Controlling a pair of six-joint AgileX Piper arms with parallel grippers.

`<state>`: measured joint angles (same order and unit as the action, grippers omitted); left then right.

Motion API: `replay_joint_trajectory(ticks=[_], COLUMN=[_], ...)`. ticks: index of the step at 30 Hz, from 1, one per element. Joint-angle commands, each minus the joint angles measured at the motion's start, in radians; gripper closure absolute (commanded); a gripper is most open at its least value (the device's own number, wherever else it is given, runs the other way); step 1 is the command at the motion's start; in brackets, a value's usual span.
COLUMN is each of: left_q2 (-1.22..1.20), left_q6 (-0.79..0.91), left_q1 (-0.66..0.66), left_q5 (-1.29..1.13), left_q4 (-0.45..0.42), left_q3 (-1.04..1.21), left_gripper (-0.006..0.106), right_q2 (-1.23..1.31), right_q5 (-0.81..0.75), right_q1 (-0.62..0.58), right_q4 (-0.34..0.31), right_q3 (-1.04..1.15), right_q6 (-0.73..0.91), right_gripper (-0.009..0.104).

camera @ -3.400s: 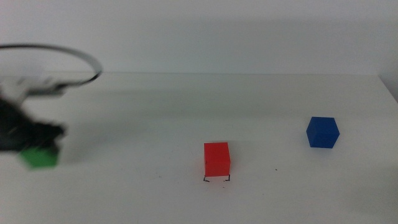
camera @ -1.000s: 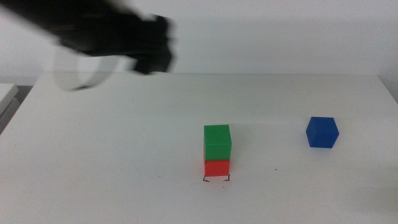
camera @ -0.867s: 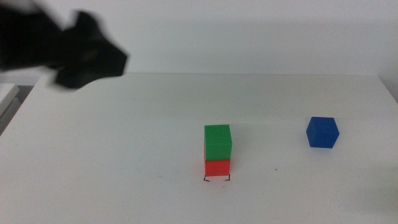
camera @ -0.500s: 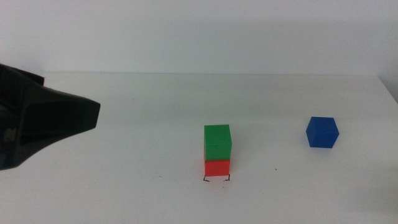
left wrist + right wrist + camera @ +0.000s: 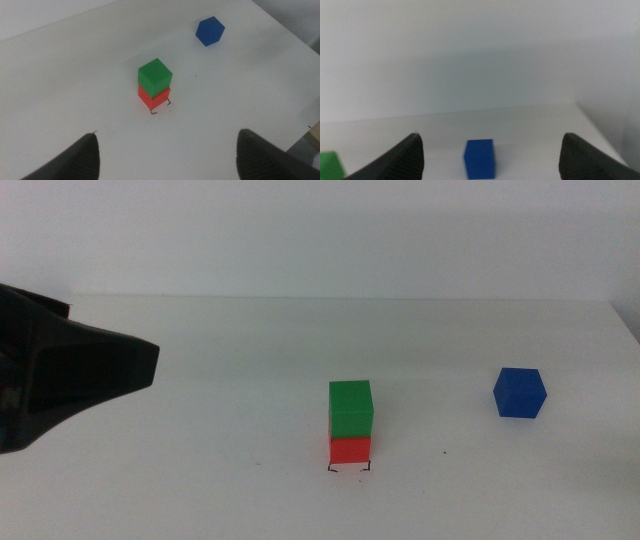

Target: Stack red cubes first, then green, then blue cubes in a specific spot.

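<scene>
The green cube (image 5: 350, 408) sits squarely on the red cube (image 5: 349, 449), which stands on the two black corner marks (image 5: 349, 468) at the front middle of the white table. The blue cube (image 5: 519, 392) lies alone to the right. My left gripper (image 5: 167, 134) is open and empty, drawn back high to the left of the stack; its arm shows as a dark mass (image 5: 70, 380). The left wrist view shows the green cube (image 5: 155, 76), red cube (image 5: 154, 98) and blue cube (image 5: 210, 30). My right gripper (image 5: 491, 135) is open and empty, with the blue cube (image 5: 480, 158) ahead of it.
A tiny black speck (image 5: 445, 452) lies on the table between the stack and the blue cube. The table's right edge (image 5: 625, 330) is off to the right of the blue cube. A sliver of the green cube (image 5: 331, 166) shows in the right wrist view.
The green cube, held at the left earlier, now rests on the red cube. The left arm swung up and back to the left, and has been still for the last half second.
</scene>
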<state>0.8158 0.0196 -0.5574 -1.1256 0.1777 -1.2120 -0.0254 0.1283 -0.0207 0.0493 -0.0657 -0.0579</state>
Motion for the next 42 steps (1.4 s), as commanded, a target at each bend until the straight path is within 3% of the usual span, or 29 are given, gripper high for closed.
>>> replay_joint_trajectory(ticks=[1,6,9,12,15,19,21,27,32,42], left_q2=[-0.003,-0.003,-0.003,-0.003,-0.003,-0.003,-0.003,-0.003,-0.003,-0.003], left_q6=[-0.001,-0.001,-0.001,-0.001,-0.001,-0.001,-0.001,-0.001,0.003,0.003], left_q1=[0.003,0.003,0.003,0.003,0.003,0.003,0.003,0.003,0.003,0.003], left_q5=[0.005,0.018,0.018,0.018,0.018,0.018,0.018,0.016,0.016,0.016], left_q4=[0.004,0.004,0.004,0.004,0.004,0.004,0.004,0.004,0.004,0.004], left_q3=[0.003,0.003,0.003,0.003,0.003,0.003,0.003,0.003,0.003,0.003], left_gripper=[0.007,0.007,0.007,0.007,0.007,0.007,0.007,0.007,0.007,0.007], right_q2=[-0.071,-0.469,-0.657,-0.798,-0.922,-1.097,-1.199,-1.513,-1.717,-1.946], right_q5=[0.095,0.459,0.595,0.665,0.640,0.569,0.595,0.674,0.722,0.643], right_q1=[0.004,-0.003,-0.003,-0.003,-0.003,-0.003,-0.009,-0.081,-0.122,-0.129], right_q4=[0.010,0.070,0.073,0.078,0.132,0.171,0.142,-0.082,-0.089,-0.141], right_q3=[-0.119,-0.494,-0.649,-0.756,-0.787,-0.837,-0.897,-1.109,-1.241,-1.347], right_q6=[-0.054,-0.040,-0.041,-0.070,-0.069,0.058,0.058,-0.108,-0.112,-0.208], right_gripper=[0.002,0.002,0.002,0.002,0.002,0.002,0.002,0.002,0.002,0.002])
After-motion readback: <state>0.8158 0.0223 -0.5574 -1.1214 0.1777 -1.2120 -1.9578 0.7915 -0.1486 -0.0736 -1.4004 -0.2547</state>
